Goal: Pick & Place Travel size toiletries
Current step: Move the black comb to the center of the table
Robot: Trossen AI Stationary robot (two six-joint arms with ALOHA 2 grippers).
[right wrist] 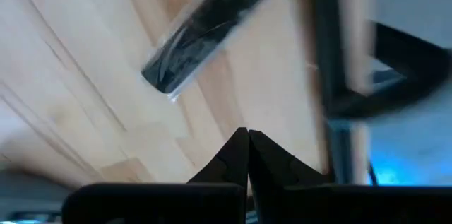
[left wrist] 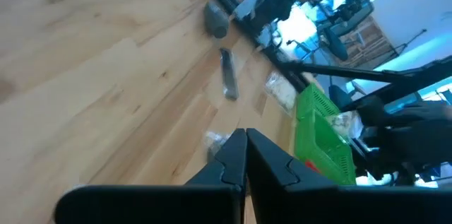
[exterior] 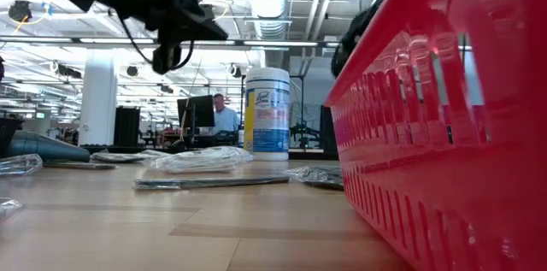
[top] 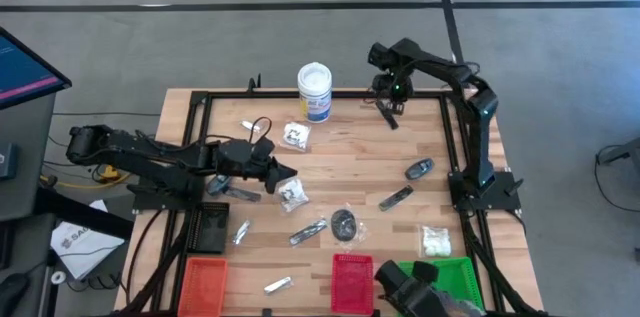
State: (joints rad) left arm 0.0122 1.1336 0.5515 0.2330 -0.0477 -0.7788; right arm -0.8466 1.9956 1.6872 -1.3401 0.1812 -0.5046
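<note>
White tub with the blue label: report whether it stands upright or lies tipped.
Upright. The white tub stands on its base, lid on top, label reading level.

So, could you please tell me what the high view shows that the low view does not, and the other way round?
Only the high view shows the orange tray, the green tray, the black stick under the right arm's shut fingers, and the white packet by the table's right edge.

Only the low view shows the room behind: ceiling ducts and a seated person at a monitor.

Both show the white tub with the blue label, the red tray, and the left arm's shut fingers above the table.
</note>
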